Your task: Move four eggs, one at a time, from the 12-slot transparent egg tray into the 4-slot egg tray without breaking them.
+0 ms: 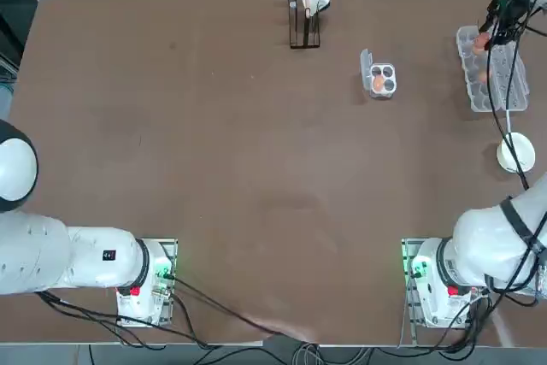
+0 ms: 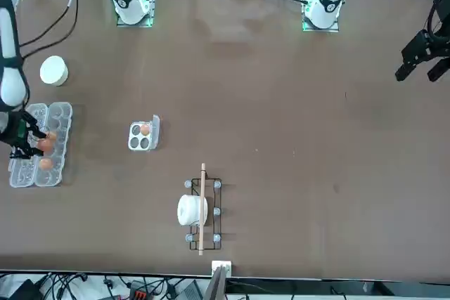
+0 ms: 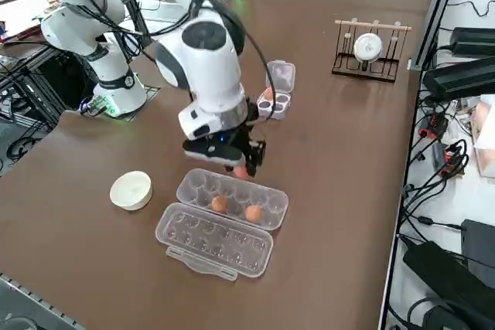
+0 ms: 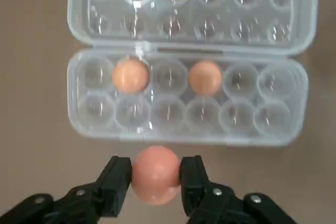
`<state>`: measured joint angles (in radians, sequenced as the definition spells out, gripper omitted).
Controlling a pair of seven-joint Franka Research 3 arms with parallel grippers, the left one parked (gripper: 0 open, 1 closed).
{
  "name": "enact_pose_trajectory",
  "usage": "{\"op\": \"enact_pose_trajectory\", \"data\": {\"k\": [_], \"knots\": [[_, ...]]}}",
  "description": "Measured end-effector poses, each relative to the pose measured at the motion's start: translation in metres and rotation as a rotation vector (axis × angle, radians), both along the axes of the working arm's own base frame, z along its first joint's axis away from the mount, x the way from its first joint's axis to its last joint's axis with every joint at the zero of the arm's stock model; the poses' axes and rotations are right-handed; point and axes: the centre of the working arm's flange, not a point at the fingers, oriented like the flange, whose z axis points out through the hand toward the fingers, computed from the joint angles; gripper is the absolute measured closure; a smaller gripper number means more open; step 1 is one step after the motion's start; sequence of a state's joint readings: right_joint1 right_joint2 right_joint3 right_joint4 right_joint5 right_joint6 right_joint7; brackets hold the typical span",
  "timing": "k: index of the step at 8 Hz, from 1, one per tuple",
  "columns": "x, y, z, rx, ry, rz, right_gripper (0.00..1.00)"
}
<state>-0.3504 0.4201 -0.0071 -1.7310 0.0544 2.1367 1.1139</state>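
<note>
Four eggs are counted in all. One egg is pinched between the two fingers of the right pincer, which is held above the counter just beside the long side of the 12-slot transparent egg tray that is turned toward the middle of the counter. Two eggs are seen in the long tray, both in the row next to its hinge, with one empty cup between them; the other ten cups are empty. One more egg lies in the 4-slot egg tray, and its other three cups are empty.

The long tray lies near the right edge of the counter, toward the far corner, with its long axis along that edge and its clear lid folded open flat on the outer side. The small tray stands well apart from it, toward the middle of the far part of the counter, with its lid raised upright.

The wrist view shows the egg most clearly between the black fingers. In the top view the pincer and the held egg are partly hidden by the arm. One white bowl stands near the long tray's end that is toward the robot, and one wire rack with a white thing on it stands near the far edge.
</note>
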Motion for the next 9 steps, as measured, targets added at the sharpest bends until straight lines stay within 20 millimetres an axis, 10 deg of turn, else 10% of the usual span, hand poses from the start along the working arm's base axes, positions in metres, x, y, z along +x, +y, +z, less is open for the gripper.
{"op": "enact_pose_trajectory", "data": {"k": [3, 7, 9], "knots": [[0.008, 0.083, 0.027, 0.081, 0.015, -0.049, 0.44], [0.019, 0.247, 0.001, 0.078, -0.005, -0.091, 0.44], [0.013, 0.293, -0.008, 0.076, -0.001, -0.099, 0.45]]}}
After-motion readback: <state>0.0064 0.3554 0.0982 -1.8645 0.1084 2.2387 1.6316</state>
